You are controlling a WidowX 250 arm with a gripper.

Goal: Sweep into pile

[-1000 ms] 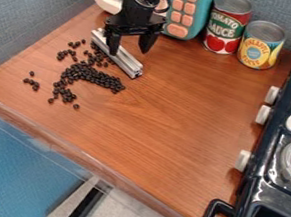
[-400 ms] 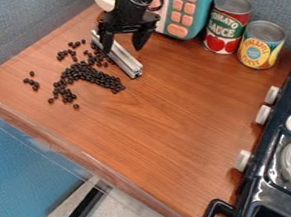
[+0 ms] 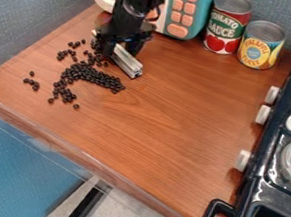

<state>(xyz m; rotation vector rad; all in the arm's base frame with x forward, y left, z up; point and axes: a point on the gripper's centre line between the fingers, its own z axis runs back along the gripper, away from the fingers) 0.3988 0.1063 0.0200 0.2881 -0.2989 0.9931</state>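
Observation:
At the upper left, the black gripper (image 3: 120,51) hangs down over the silver metal bar (image 3: 128,64), its fingers apart and reaching down on either side of the bar. The bar lies at a slant on the wooden counter, its upper-left part partly hidden behind the gripper. Small black beans (image 3: 93,76) lie spread in a curved heap below and left of the bar, some close to it. A few stray beans (image 3: 32,83) lie farther left.
Behind the arm stands a teal toy microwave (image 3: 203,9). A tomato can (image 3: 227,24) and a pineapple can (image 3: 260,45) stand at the back. The toy stove (image 3: 254,183) runs along the right; the counter's front edge (image 3: 88,159) crosses the lower left.
The gripper has moved slightly left and then down around the bar, turning a little. Bar and beans have kept their places.

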